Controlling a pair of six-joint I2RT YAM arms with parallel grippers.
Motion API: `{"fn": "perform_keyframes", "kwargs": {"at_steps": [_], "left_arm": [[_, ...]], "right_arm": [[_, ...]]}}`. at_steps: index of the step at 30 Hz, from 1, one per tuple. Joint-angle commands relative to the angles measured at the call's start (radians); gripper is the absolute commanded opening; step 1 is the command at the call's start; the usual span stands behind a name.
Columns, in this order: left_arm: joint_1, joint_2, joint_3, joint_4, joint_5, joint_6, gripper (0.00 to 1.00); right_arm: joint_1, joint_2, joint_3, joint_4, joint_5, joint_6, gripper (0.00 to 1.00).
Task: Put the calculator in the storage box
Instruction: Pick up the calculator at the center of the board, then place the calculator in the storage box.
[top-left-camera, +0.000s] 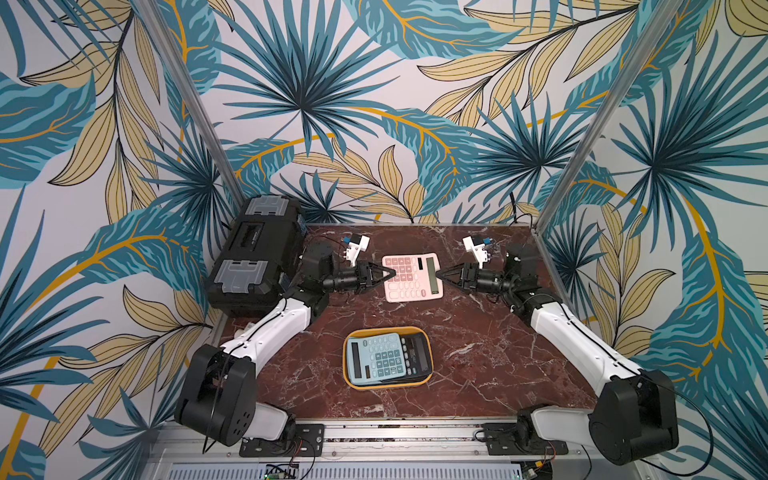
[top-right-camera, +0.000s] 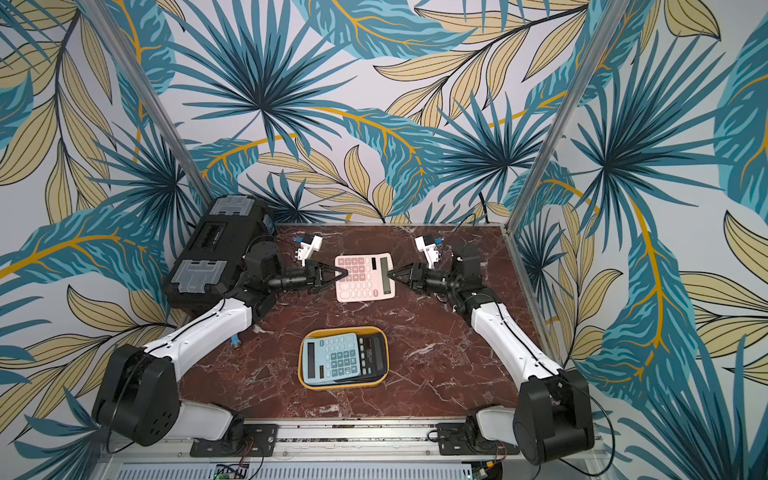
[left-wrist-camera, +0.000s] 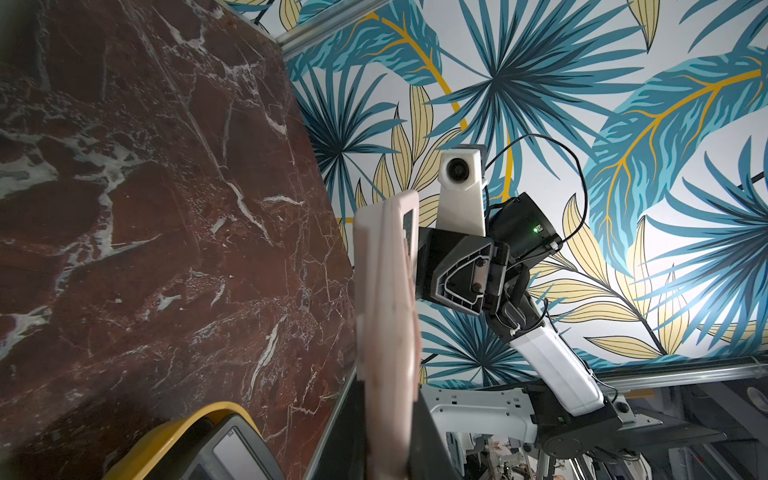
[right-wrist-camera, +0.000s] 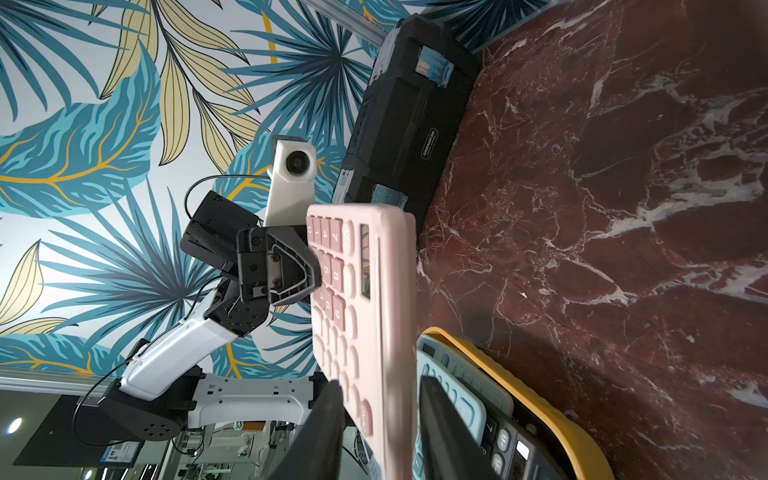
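Note:
A pink calculator hangs level above the far middle of the marble table, keys up. My left gripper is shut on its key-side edge. My right gripper straddles the opposite, display-side edge, and a thin slit shows between one finger and the pink calculator's back. The storage box, a yellow tray, lies nearer the front. It holds a light blue calculator lying over a black one.
A big black toolbox with grey latches stands at the far left edge, close behind my left arm. Metal frame posts rise at both far corners. Dark red marble lies bare to the right of the tray.

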Motion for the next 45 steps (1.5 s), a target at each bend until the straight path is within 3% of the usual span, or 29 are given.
{"fn": "perform_keyframes", "kwargs": {"at_steps": [1, 11, 16, 18, 19, 25, 31, 45], "left_arm": [[0.005, -0.040, -0.009, -0.005, 0.026, 0.038, 0.00], [0.001, -0.060, -0.014, -0.047, 0.023, 0.076, 0.00], [0.001, -0.084, 0.000, -0.132, -0.004, 0.131, 0.30], [0.002, -0.104, 0.008, -0.188, -0.010, 0.143, 0.33], [0.004, -0.114, 0.014, -0.230, -0.051, 0.195, 0.53], [0.007, -0.248, 0.040, -0.541, -0.336, 0.398, 0.79], [0.007, -0.379, 0.002, -0.669, -0.494, 0.464, 0.81], [0.007, -0.573, -0.171, -0.687, -0.573, 0.440, 0.83]], "right_arm": [[0.013, 0.021, 0.024, 0.007, -0.005, -0.013, 0.34], [0.024, 0.030, 0.024, -0.016, 0.011, -0.020, 0.12], [0.024, 0.011, 0.018, -0.073, 0.024, -0.036, 0.05], [0.024, 0.003, 0.017, -0.113, 0.031, -0.047, 0.03], [0.023, 0.001, 0.015, -0.133, 0.034, -0.053, 0.02], [0.025, -0.034, -0.039, -0.201, 0.028, -0.067, 0.01], [0.059, -0.089, -0.150, -0.189, 0.035, -0.039, 0.01], [0.212, -0.101, -0.269, -0.178, 0.184, -0.023, 0.00]]}}
